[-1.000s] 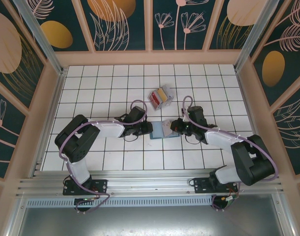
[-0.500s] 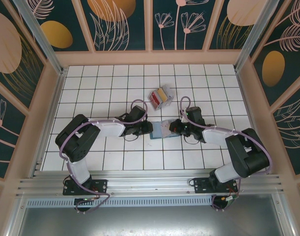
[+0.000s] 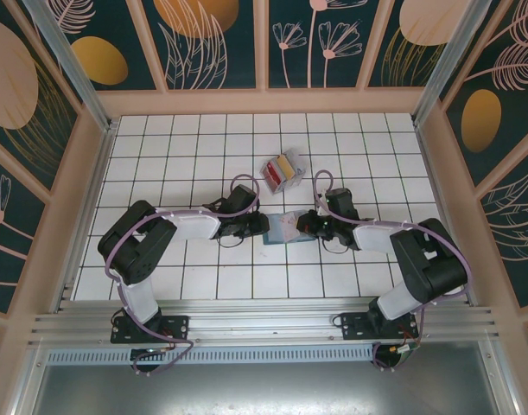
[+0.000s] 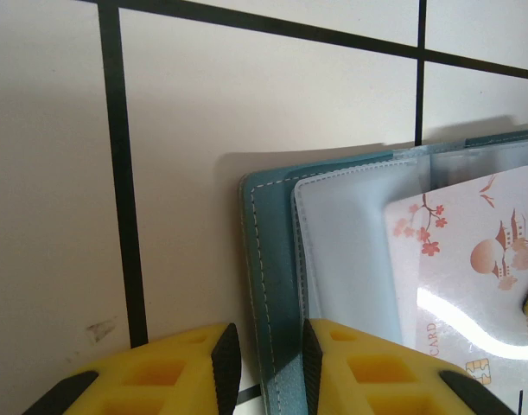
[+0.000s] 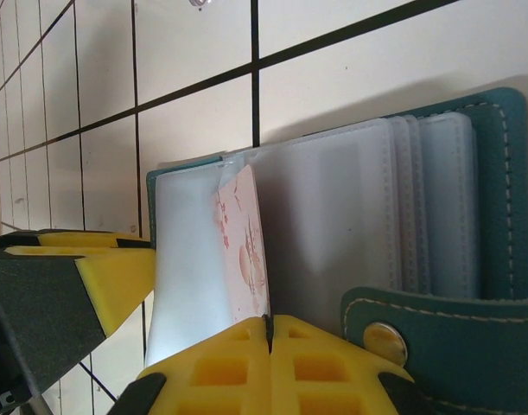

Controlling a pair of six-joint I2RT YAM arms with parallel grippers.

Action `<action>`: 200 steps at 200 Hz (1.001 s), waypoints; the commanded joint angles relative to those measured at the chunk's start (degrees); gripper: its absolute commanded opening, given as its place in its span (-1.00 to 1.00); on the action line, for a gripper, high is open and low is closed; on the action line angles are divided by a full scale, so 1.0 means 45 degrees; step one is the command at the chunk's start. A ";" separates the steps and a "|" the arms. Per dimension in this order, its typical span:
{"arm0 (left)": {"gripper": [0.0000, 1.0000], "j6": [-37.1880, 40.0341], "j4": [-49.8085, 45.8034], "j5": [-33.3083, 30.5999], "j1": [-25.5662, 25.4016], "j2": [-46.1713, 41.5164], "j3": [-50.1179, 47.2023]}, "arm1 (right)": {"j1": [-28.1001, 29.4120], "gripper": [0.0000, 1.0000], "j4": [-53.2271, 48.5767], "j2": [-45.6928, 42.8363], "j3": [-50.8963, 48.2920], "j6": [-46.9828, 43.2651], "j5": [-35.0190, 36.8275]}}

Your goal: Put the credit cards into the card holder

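The teal card holder [image 3: 286, 229] lies open on the tiles between both arms, its pale pocket pages [image 5: 350, 225] facing up. My right gripper [image 5: 270, 322] is shut on the near edge of a pale credit card [image 5: 244, 251] printed with red blossoms. The card stands tilted over the left pocket page. The same card [image 4: 471, 259] lies across the page in the left wrist view. My left gripper [image 4: 264, 363] is part open, straddling the holder's left cover edge [image 4: 270, 259], with a strip of tile showing beside its left pad. Red and yellow credit cards [image 3: 281, 169] sit farther back.
A small clear plastic box [image 3: 291, 178] holds the red and yellow cards, one tile behind the holder. The holder's snap strap [image 5: 436, 333] lies just right of my right fingers. Wooden walls [image 3: 264, 102] enclose the white tiled floor.
My right gripper has slid a little left with the card, and its elbow has swung in. The left arm and the card holder have stayed put.
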 commanded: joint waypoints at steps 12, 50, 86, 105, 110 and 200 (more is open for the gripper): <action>-0.38 0.0065 -0.0116 -0.0038 -0.0198 0.1810 -0.0413 | -0.0030 -1.00 0.0338 -0.0019 -0.0126 -0.0146 0.0079; -0.38 0.0036 -0.0076 -0.0038 -0.0186 0.1772 -0.0529 | -0.0040 -1.00 0.0871 -0.0076 -0.0254 0.0169 0.0353; -0.38 0.0023 -0.0077 -0.0097 -0.0183 0.1649 -0.0570 | -0.0023 -1.00 0.1248 0.0069 -0.0235 0.0172 0.0588; -0.38 0.0005 -0.0077 -0.0106 -0.0188 0.1630 -0.0570 | 0.0033 -1.00 0.1296 0.0192 -0.0199 0.0153 0.0574; -0.38 0.0006 -0.0077 -0.0092 -0.0190 0.1635 -0.0574 | 0.0054 -1.00 0.1295 0.0226 -0.0196 0.0134 0.0552; -0.65 -0.0011 0.0036 0.0025 -0.0191 0.1723 -0.0535 | 0.1452 -1.00 -0.0807 0.0170 0.0293 -0.0349 0.2327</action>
